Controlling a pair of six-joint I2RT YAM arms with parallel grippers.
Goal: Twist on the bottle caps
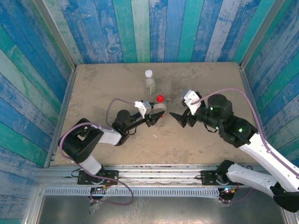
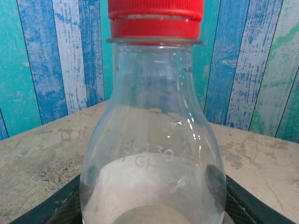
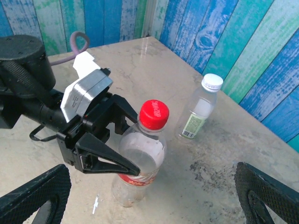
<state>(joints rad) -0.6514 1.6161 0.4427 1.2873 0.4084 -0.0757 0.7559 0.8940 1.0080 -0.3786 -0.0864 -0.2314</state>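
Bare tan table (image 1: 93,88), blue-green plank walls all round. My left gripper (image 1: 156,113) is clamped on the red-label bottle (image 3: 140,163), which stands upright with the red cap (image 3: 154,113) on its neck. My right gripper (image 1: 179,116), jaws wide and empty, sits near the bottle's 3 o'clock, so I'd make the twist with it. The other bottle (image 3: 196,116), wearing the white cap (image 3: 212,81), stands apart at 12 o'clock.

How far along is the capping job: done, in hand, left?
Looks done: white cap sits on the green-label bottle, standing free. In hand: left pincer grips the red-label bottle, red cap on its neck; right pincer open. Left: perhaps tightening; tightness unclear.
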